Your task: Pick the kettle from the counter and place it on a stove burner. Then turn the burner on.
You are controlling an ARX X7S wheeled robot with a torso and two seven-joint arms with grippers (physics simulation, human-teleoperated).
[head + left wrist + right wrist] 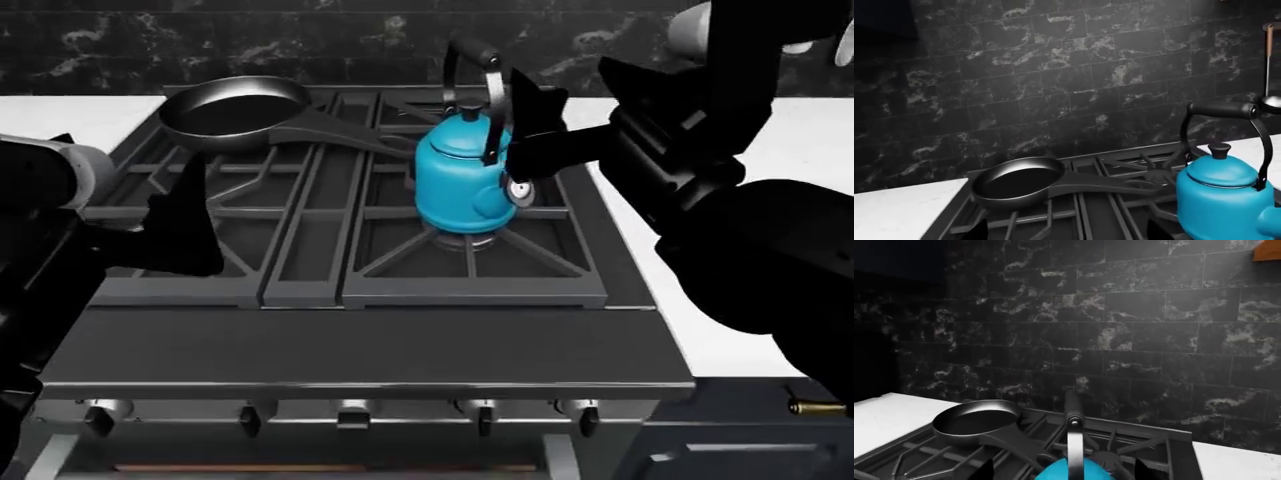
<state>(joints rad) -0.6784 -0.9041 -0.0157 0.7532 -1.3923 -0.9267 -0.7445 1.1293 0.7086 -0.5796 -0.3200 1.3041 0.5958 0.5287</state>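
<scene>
Black marbled tile wall behind a dark stove set in a white bench (pixel 781 150). Kettle (pixel 461 180) sits on the front-right burner (pixel 467 243). Right end effector (pixel 523 135) flanks its handle; grip can't be judged. Left end effector (pixel 187 215) open, empty. Risk: pulling away snags handle, tips kettle.

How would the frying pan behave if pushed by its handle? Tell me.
The frying pan looks rigid metal, so it should probably slide or pivot rather than flex. Its long handle lies across the grate, so it may catch on the bars.

Black marbled tile wall (pixel 1054 75), dim light, navy cabinet (pixel 747 450)
</scene>
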